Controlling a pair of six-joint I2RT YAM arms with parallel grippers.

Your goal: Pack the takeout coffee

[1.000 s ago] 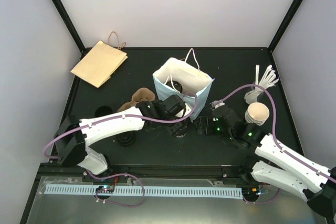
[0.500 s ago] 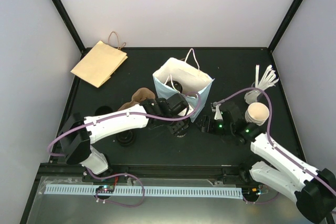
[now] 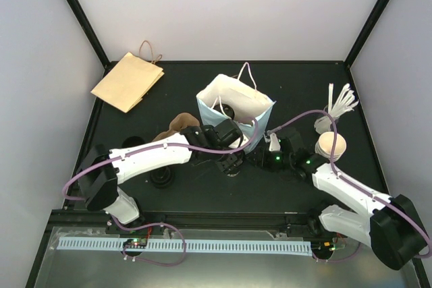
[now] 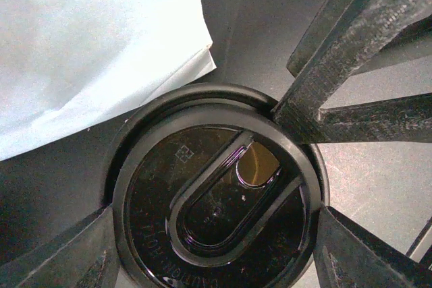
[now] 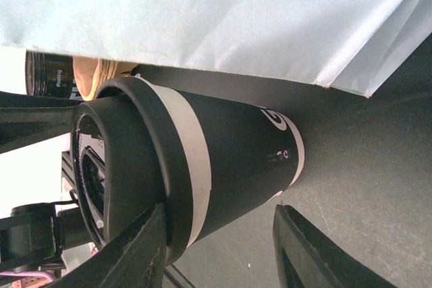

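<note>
Left wrist: left hand clamped on cup lid.
Right wrist: right hand apart, close to cup.
Bag: just beside cup.

Evenly lit from above, with soft shadows on the dark counter. Glints on the glossy lid between the jaws; blurs nearest the lens.

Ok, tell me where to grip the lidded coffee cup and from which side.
I'd grip the takeout coffee cup on its dark wall just under the lid, level from the right. It stands upright and tapers downward, the white bag crowds its far side, and the left gripper holds the lid from above.
</note>
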